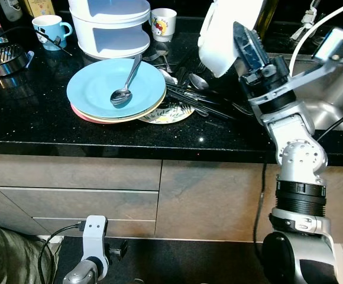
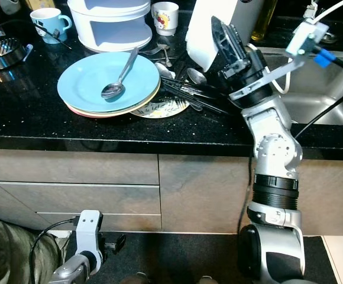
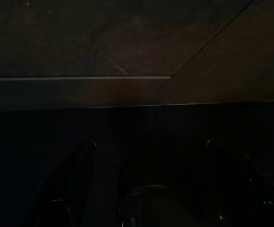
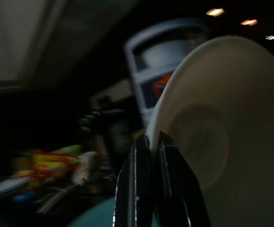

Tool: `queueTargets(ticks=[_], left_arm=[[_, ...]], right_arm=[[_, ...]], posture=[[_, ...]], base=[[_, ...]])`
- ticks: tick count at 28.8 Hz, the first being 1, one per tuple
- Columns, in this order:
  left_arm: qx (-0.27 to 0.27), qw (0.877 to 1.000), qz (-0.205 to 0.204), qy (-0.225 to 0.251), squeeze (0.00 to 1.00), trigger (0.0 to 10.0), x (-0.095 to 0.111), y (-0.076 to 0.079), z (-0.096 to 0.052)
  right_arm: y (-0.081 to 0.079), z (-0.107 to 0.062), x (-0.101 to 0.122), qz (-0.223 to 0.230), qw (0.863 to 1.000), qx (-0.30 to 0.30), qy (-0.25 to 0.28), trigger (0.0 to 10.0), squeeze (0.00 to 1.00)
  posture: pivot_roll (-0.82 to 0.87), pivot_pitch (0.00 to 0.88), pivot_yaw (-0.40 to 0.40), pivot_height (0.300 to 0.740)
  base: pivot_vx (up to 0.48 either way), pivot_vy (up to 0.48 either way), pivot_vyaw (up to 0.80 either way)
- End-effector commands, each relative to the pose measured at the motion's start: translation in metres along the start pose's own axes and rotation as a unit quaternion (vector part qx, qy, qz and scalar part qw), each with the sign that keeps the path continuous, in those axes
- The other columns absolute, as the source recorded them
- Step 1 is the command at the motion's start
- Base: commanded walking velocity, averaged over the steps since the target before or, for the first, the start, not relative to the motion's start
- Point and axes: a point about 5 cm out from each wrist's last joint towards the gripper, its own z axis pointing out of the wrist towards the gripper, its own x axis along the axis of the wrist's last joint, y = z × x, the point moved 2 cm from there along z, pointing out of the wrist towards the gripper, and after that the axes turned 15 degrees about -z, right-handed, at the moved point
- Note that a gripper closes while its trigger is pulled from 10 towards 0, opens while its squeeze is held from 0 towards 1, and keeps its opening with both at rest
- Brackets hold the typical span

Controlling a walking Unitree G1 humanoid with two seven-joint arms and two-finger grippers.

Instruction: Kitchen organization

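Left gripper (image 1: 94,236) hanging way down low in front of the cabinet drawers (image 1: 71,189), idle; left wrist view super dark, two black fingers (image 3: 71,179) just barely made out with a visible gap between them, nothing held.

Up on the black countertop (image 1: 29,118): blue mug (image 1: 48,29) at the back left, then a white tiered container (image 1: 112,26), a small white cup with a cartoon print (image 1: 162,22) beside it. Stack of plates in front, blue plate (image 1: 100,89) on top with a spoon (image 1: 124,89) lying in it, handle pointing toward the back. Patterned plate (image 1: 171,112) peeking out just right of the stack, pile of dark cutlery (image 1: 201,97) sprawled across it toward the sink.

Right gripper (image 4: 146,156) raised over the counter's right part, fingers pinched tight on the rim of a white bowl (image 1: 225,29), held up on edge and tilted. Plate stack sits to the left and below the held bowl, so probably a move left and a flattening of the bowl needed to land it there; sink (image 1: 319,100) is right beside the arm though, so could go either way. Right arm clearly the nearer one.

Hard to tell: top of the white bowl cut off in the head views, right wrist view blurry, background there just colourful smears.
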Motion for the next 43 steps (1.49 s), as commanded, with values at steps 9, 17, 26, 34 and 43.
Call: queueTargets(ticks=[9, 17, 26, 34, 43], left_arm=[[0.003, 1.000, -0.013, -0.011, 0.00, 10.0, -0.012, 0.000, -0.003], [0.005, 1.000, -0.015, -0.011, 0.00, 10.0, -0.014, -0.002, -0.005], [0.002, 1.000, -0.015, -0.011, 0.00, 10.0, -0.015, -0.002, -0.005], [0.000, 1.000, -0.014, -0.010, 0.00, 10.0, -0.014, -0.001, -0.005], [-0.004, 1.000, -0.019, -0.009, 0.00, 10.0, -0.013, 0.001, -0.004]], right_arm=[[0.063, 0.000, -0.019, -0.068, 0.974, -0.212, -0.041, 10.0, 0.00], [0.100, -0.022, -0.019, 0.185, 0.925, -0.318, 0.092, 10.0, 0.00], [0.081, -0.010, -0.023, 0.107, 0.964, -0.239, 0.054, 10.0, 0.00], [0.018, 0.017, -0.030, -0.101, 0.994, -0.012, -0.030, 10.0, 0.00], [-0.053, 0.012, -0.036, -0.101, 0.982, 0.156, -0.038, 10.0, 0.00]], posture=[[0.07, 0.109, -0.058, 0.740], [0.07, 0.111, -0.063, 0.740], [0.07, 0.106, -0.063, 0.740], [0.07, 0.097, -0.065, 0.740], [0.06, 0.098, -0.064, 0.740]], base=[[0.000, 0.000, 0.00], [0.000, 0.000, 0.00], [0.000, 0.000, 0.00], [0.000, 0.000, 0.00], [0.000, 0.000, 0.00]])
